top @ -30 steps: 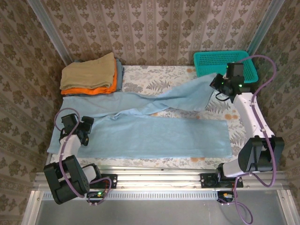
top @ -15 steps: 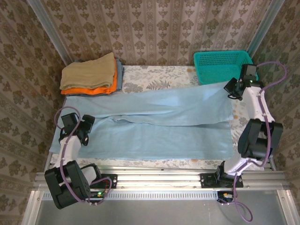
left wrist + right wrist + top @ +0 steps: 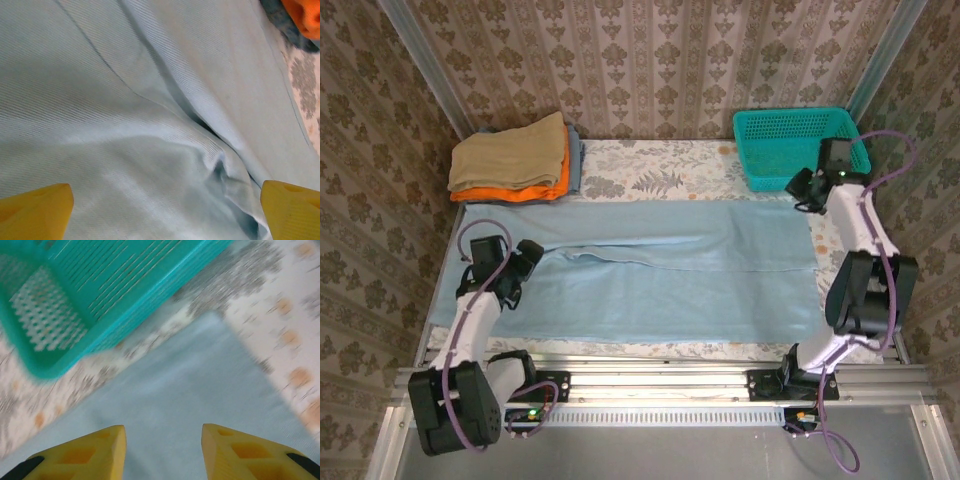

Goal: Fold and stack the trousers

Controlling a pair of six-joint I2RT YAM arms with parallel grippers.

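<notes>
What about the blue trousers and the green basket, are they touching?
Apart. The overhead view shows a strip of patterned tablecloth between the trousers and the basket; the right wrist view shows the same gap.

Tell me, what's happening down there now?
Left gripper open over trousers. Right gripper open, empty, beside teal basket. Trousers flat, not yet folded. Nothing blocking.

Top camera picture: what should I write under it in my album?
Sky-blue trousers lie spread flat on the table, folded clothes and a teal basket behind.

trousers (image 3: 650, 270): sky-blue | basket (image 3: 770, 150): teal (mesh-holed) | tablecloth (image 3: 650, 175): floral grey-white
</notes>
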